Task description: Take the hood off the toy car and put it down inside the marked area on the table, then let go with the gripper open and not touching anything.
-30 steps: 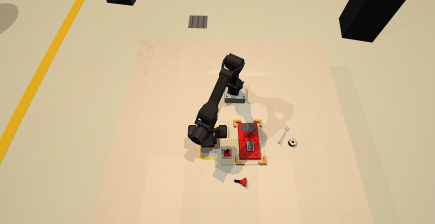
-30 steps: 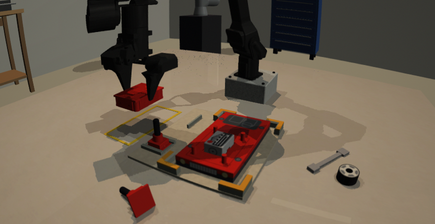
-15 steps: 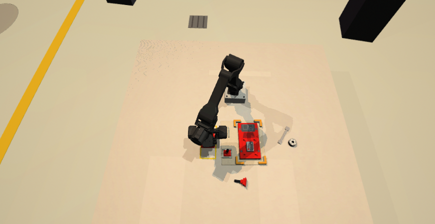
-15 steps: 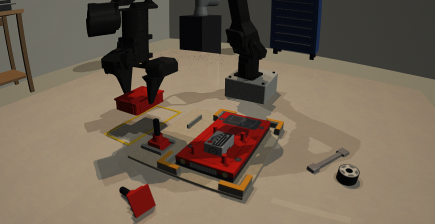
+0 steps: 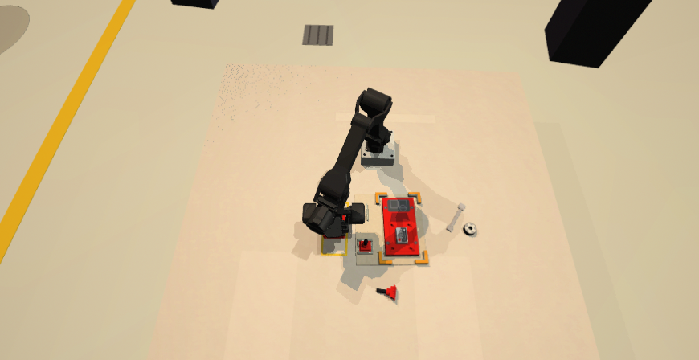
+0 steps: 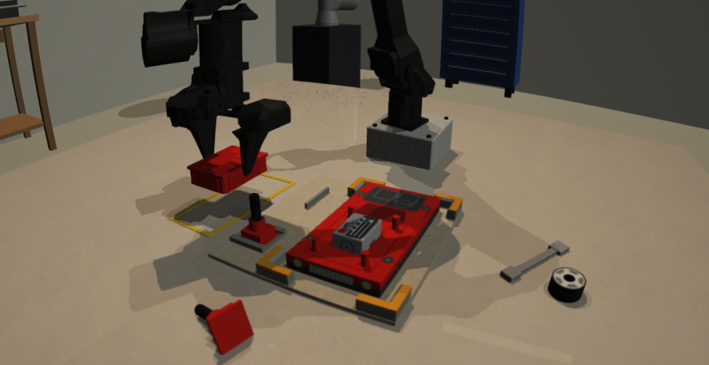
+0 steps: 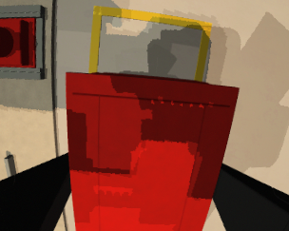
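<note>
The red hood [image 6: 208, 176] [image 7: 152, 118] hangs roughly level above the table. My gripper [image 6: 228, 164] [image 7: 144, 164] is shut on it, one finger on each long side. The marked area, a yellow outline [image 5: 333, 255] [image 6: 191, 227] [image 7: 95, 47], lies below the hood. In the wrist view the hood hides its near part, and its far end shows beyond the hood's edge. The toy car [image 5: 390, 218] [image 6: 416, 218] sits with its grey engine block [image 5: 401, 235] [image 6: 357, 233] and red posts exposed. In the top view the arm hides most of the hood.
A red piece with a black knob [image 5: 365, 244] [image 6: 257, 230] stands in a grey frame between area and car. A thin grey bar [image 6: 316, 197] [image 7: 9, 165] lies nearby. Orange corners [image 6: 384, 305] surround the car. A loose red piece [image 5: 392, 292] [image 6: 231, 327] lies in front.
</note>
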{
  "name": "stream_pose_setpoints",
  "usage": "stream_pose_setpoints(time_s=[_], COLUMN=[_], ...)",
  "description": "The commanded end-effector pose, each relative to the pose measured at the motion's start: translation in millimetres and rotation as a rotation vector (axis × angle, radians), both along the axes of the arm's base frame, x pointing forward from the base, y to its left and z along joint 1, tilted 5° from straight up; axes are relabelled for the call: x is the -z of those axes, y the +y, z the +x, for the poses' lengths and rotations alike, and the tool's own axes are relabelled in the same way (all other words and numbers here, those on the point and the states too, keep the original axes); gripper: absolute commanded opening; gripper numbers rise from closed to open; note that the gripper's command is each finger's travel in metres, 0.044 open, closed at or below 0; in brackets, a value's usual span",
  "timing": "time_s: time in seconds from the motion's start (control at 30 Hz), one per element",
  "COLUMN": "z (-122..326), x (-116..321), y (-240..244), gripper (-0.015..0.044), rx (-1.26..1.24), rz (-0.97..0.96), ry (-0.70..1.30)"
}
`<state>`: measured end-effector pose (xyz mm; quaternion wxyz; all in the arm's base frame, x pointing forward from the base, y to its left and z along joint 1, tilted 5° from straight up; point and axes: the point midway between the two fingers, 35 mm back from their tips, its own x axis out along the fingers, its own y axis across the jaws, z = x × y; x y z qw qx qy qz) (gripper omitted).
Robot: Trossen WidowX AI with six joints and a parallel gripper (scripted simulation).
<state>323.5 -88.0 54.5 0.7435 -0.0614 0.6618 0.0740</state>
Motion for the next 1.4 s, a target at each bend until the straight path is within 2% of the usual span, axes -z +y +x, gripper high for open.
stream_pose_setpoints(time_s=[0.0, 1.37], z=[-2, -2], x=[4, 24], y=[1, 2], gripper=[0.0, 0.0], rx=[0.004, 0.004], rz=[0.005, 0.005], ry=[0.007, 0.008])
